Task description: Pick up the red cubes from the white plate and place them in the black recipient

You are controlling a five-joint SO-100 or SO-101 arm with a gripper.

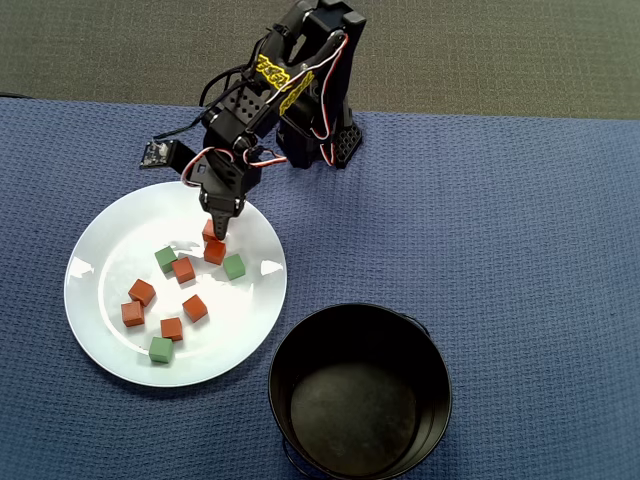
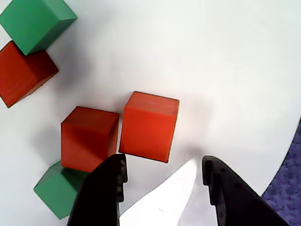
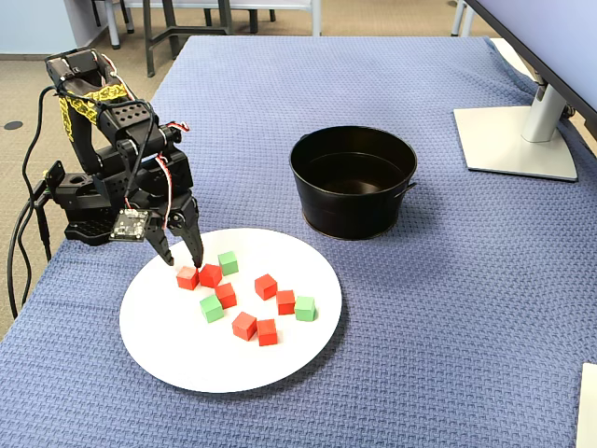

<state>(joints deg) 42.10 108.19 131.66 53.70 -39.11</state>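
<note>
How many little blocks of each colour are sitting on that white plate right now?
Red blocks: 7
Green blocks: 3
Total on the white plate: 10
The black pot looks empty, and the claw holds nothing.

— What is under everything?

— A big blue cloth (image 3: 438, 308) with a bumpy weave. It covers the table.

— What else is small and bright?

— Three green cubes (image 1: 234, 267). In the overhead view one sits near the middle, one sits to the right (image 1: 166, 259), and one sits low near the edge (image 1: 161, 350).

— Anything at the side?

— Yes. In the fixed view a grey monitor stand (image 3: 516, 138) rests on the cloth at the far right. Past the table are some chair legs (image 3: 159, 28) on the floor.
</note>
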